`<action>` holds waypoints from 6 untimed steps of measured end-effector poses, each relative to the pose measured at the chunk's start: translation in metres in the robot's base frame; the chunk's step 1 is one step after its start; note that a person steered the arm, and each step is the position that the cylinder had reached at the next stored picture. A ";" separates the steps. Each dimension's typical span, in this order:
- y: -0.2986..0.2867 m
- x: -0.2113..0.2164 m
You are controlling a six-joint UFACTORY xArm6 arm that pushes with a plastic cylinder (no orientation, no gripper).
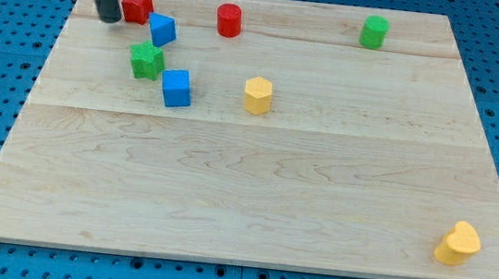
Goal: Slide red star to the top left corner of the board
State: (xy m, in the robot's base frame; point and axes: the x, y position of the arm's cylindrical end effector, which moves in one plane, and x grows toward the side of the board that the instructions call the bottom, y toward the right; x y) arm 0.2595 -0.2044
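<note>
The red star (137, 5) lies near the board's top left corner. My tip (109, 19) rests on the board just to the star's left, touching or almost touching it. The dark rod rises from there to the view's top left. A blue block (162, 30) sits just right of and below the star. A green star (146, 60) lies below that, and a blue cube (177, 88) lies lower right of the green star.
A red cylinder (230, 19) stands at top centre. A green cylinder (374, 31) stands at top right. A yellow hexagonal block (258, 95) lies in the middle. A yellow heart (458, 243) lies at bottom right. The wooden board (244, 195) sits on a blue pegboard.
</note>
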 end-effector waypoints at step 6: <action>0.146 0.018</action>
State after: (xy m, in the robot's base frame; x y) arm 0.2774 -0.0588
